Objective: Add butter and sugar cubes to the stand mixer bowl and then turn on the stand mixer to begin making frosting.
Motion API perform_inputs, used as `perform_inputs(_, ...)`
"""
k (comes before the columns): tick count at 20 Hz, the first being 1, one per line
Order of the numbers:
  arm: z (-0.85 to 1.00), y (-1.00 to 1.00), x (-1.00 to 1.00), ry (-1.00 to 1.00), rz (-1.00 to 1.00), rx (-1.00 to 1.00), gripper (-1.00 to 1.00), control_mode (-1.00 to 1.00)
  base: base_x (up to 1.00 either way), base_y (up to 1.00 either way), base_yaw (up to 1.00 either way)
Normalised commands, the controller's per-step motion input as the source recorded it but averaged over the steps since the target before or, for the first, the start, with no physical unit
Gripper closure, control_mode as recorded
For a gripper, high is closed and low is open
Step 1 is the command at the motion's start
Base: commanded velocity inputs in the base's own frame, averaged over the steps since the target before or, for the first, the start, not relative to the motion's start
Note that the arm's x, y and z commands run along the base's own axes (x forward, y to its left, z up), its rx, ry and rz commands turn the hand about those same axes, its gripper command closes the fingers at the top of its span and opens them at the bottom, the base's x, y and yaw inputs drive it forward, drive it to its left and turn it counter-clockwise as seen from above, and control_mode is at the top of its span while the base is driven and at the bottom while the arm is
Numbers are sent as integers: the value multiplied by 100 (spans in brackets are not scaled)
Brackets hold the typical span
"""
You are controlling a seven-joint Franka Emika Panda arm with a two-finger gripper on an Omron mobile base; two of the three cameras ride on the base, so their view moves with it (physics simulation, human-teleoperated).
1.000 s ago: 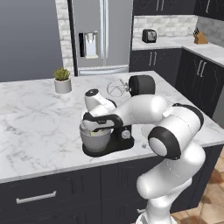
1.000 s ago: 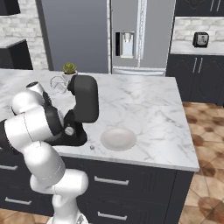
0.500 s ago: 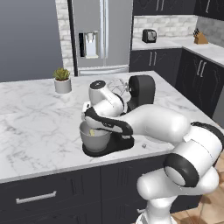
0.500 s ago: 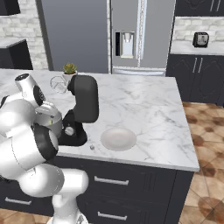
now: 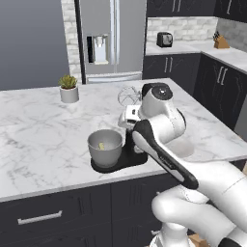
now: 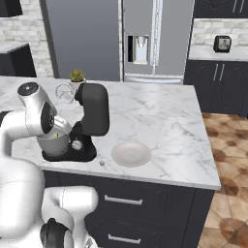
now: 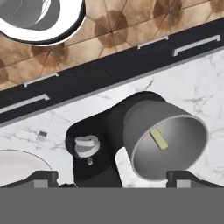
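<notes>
The grey stand mixer bowl (image 7: 168, 142) sits on the black stand mixer (image 6: 92, 116), and the pale yellow butter (image 7: 159, 138) lies inside it. My gripper (image 7: 111, 179) hangs above the mixer base beside the bowl, open, with nothing in its fingers (image 7: 41, 177). From the left base view the hand (image 5: 129, 116) is just right of and above the bowl (image 5: 104, 147), where the butter (image 5: 101, 145) shows. The mixer's knob (image 7: 86, 145) faces the counter's front edge. A tiny sugar cube (image 6: 101, 163) rests on the marble just right of the mixer, also seen from the hand as a sugar cube (image 7: 42, 135).
A white plate (image 6: 131, 153) lies right of the mixer. The wire whisk (image 5: 127, 95) sticks out behind my arm, and a potted plant (image 5: 69, 89) stands at the island's back. A toaster (image 5: 164, 38) is on the far counter. My own forearm hides the mixer head in the left base view.
The gripper went from shut to open over the bowl, and the butter now lies in the bowl. The arm's elbow swung toward the cameras and the hand lifted slightly.
</notes>
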Motion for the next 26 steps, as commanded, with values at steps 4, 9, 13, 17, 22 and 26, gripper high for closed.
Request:
perform_inputs(4, 17, -100, -56, -2, 7, 9, -100, -100, 0, 0, 0)
perform_inputs(9, 0, -96, -26, -1, 16, 3, -100, -100, 0, 0, 0)
perform_inputs(13, 0, -71, -6, -8, 33, 8, -100, -100, 0, 0, 0)
perform_inputs(17, -5, -49, 0, -17, 48, 14, -100, -100, 0, 0, 0)
perform_inputs(22, -27, -31, 0, -30, 58, 9, -100, -100, 0, 0, 0)
perform_inputs(26, -47, -16, 0, -29, 52, 2, -100, -100, 0, 0, 0)
